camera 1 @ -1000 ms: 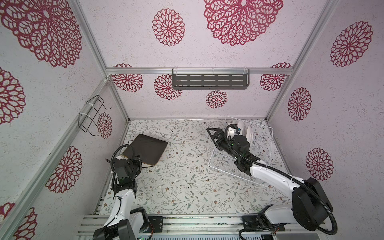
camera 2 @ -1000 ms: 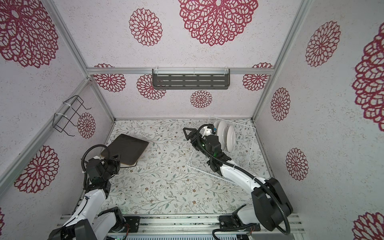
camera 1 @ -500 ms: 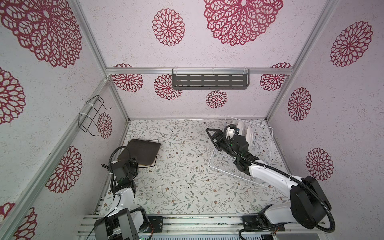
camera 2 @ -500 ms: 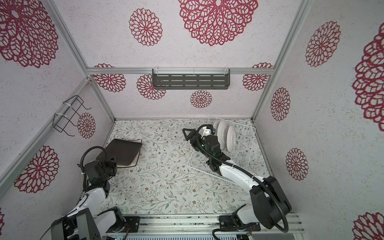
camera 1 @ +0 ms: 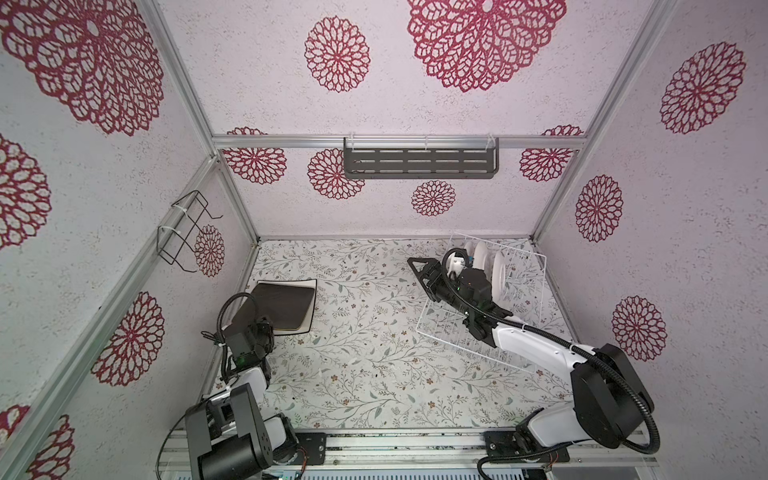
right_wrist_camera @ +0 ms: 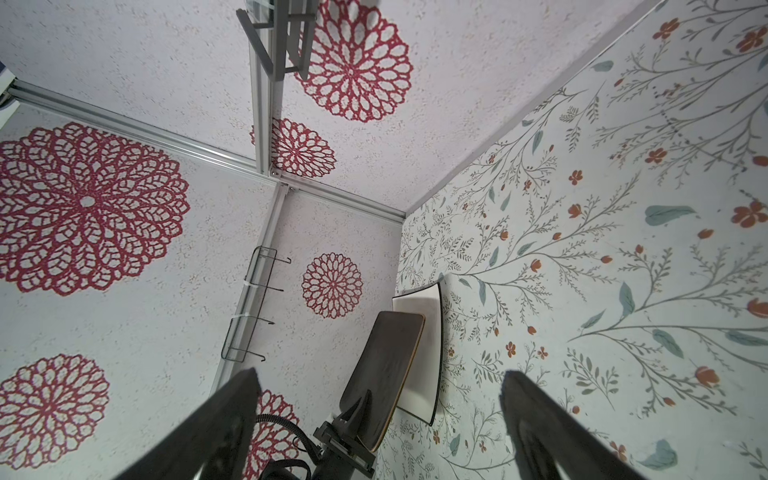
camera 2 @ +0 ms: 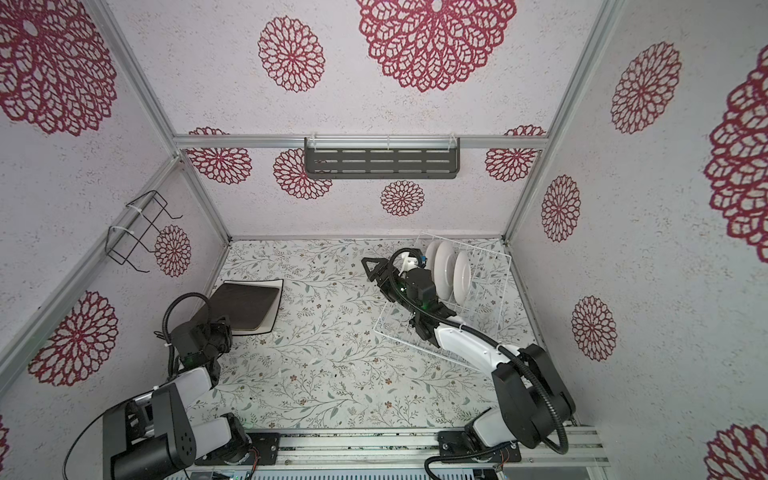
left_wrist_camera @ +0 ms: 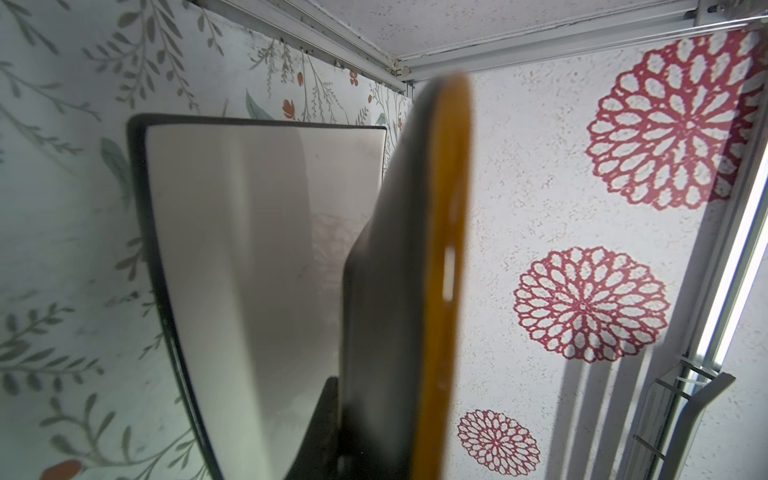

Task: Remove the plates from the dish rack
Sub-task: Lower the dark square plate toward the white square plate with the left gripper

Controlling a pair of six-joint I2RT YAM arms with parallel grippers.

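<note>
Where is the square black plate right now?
In both top views the square black plate is at the left, near the left wall, gripped by the left claw and tilted over the square white plate.

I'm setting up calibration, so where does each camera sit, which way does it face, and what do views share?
Both top views: high over the front, looking down and back; both arms show, right pincer open near the dish rack, which holds round plates.
Left wrist: on the left arm, looking along the black plate at the white square plate; little of the arm shows.
Right wrist: on the right arm, facing the left wall; its own fingers frame the left pincer.
Shared: all show both square plates.
</note>
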